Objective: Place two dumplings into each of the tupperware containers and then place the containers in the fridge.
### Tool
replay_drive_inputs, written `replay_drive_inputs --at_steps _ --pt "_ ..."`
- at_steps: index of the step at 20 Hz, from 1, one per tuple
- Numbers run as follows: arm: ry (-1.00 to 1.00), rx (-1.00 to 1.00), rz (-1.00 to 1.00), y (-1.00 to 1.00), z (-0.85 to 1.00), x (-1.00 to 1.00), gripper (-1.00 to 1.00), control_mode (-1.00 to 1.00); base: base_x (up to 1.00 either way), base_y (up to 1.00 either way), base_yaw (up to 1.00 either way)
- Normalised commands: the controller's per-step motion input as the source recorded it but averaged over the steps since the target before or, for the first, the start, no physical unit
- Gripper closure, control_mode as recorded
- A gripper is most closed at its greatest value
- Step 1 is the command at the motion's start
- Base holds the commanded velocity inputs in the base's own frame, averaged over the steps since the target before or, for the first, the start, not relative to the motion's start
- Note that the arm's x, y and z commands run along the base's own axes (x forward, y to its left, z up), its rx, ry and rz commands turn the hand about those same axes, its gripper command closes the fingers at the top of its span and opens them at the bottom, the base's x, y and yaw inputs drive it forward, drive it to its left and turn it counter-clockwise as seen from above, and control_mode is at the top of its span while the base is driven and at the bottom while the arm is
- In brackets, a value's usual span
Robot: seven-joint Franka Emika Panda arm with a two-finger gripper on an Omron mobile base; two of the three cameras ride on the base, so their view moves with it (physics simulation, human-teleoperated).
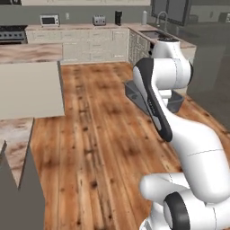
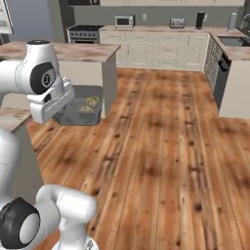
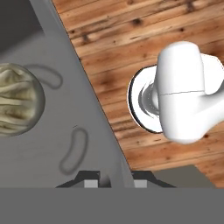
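Arm posture: rises from the base, bends at the elbow, and reaches forward with the hand carried above the wooden floor.
Wrist: angled so the hand camera looks steeply down past the rim it holds.
Gripper point(image 3: 114, 178): the two dark fingertips stand close together, clamped on the rim wall of the tupperware container point(image 3: 65, 109).
Fingertips point(image 3: 92, 180): one on each side of the container's wall, in contact with it.
Load: the container hangs from the gripper, clear of the floor.
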Motion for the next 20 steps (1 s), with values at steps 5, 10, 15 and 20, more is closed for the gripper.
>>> replay_drive_inputs --at_steps 5,10,15,20 --pt "0.0 0.0 0.0 0.0 0.0 0.0 1.0 1.0 1.0 -0.61 0.06" --pt "0.0 0.0 0.0 0.0 0.0 0.0 1.0 1.0 1.0 -0.59 0.06" --pt "0.0 0.0 0.0 0.0 0.0 0.0 1.0 1.0 1.0 -0.48 0.11" --pt "0.0 0.0 0.0 0.0 0.0 0.0 1.0 1.0 1.0 -0.49 0.11"
